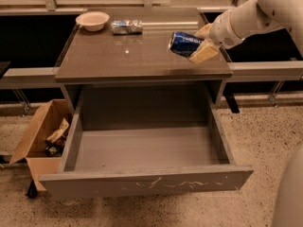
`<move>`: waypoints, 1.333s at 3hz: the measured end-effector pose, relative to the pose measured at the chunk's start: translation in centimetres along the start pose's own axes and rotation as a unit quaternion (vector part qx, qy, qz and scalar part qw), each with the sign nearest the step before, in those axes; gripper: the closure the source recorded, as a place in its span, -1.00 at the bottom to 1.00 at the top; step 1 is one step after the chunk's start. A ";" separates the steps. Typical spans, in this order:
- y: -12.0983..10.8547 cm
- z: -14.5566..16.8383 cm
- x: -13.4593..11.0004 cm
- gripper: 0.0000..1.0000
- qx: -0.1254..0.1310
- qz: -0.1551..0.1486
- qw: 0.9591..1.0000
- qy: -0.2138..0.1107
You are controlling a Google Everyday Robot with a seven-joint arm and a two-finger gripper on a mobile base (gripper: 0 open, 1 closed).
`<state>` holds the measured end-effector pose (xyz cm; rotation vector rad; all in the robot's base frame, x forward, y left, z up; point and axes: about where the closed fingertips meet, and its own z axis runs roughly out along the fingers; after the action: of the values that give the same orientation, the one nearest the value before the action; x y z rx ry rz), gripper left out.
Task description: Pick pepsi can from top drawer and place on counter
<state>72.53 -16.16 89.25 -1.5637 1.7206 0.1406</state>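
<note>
My gripper [201, 44] is shut on the pepsi can [182, 43], a dark blue can with white lettering held on its side. The can hangs just above the right part of the counter [123, 56], a glossy dark brown top. The white arm reaches in from the upper right. The top drawer [147, 183] is pulled fully open below the counter, with its scratched front panel toward me and nothing lying inside it.
A pale bowl [93, 20] and a silvery wrinkled packet [126, 26] sit at the counter's back left. A brown cardboard box [40, 136] with scraps stands on the speckled floor left of the drawer. A railing runs behind the counter.
</note>
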 end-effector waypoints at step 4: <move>-3.0 6.8 1.8 0.17 -0.044 0.098 0.994 -0.022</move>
<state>78.46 -14.42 84.75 -1.4399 1.8519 0.3518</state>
